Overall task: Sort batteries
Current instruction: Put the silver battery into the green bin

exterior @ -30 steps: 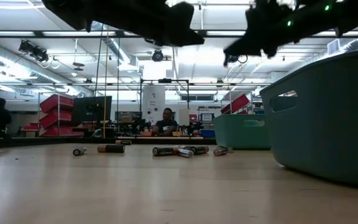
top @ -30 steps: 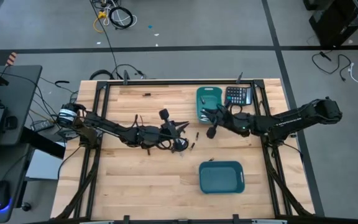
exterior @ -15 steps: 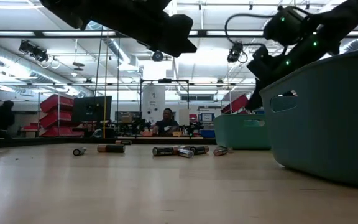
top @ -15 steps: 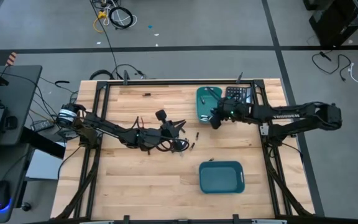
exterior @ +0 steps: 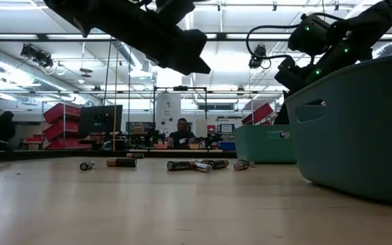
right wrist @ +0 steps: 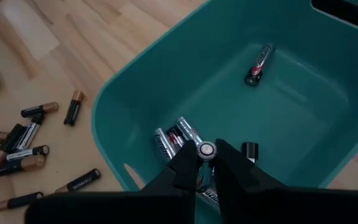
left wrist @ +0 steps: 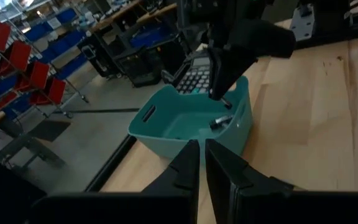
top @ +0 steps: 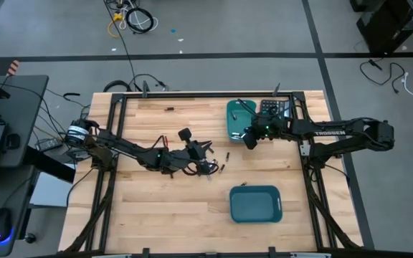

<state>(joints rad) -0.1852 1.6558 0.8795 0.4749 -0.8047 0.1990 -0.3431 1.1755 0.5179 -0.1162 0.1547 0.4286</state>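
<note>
Several small batteries (top: 217, 168), dark and copper-tipped, lie loose on the wooden table near its middle; they also show in the low view (exterior: 196, 165) and the right wrist view (right wrist: 30, 134). My left gripper (top: 208, 165) hovers well above this pile, shut, fingers (left wrist: 188, 165) close together and empty. My right gripper (top: 249, 137) hangs over the near rim of the far teal bin (top: 236, 115) and is opening, with nothing in it. A few batteries (right wrist: 173, 137) lie on that bin's floor. My right gripper holds nothing between its two fingertips, coming from above and pointing down into the far bin. The silvery end cap (right wrist: 207, 149) of a battery in the bin shows between the fingers. The gripper is clear, above the bin's floor (right wrist: 253, 106).
A second teal bin (top: 255, 204) stands toward the table's near right and fills the right of the low view (exterior: 359, 129). A black calculator (top: 274, 109) lies beside the far bin. Bare wood spreads on the table's left and near sides. People sit in the room beyond.
My right gripper has come down at the near rim of the far bin, and has stayed there for the last half second.
</note>
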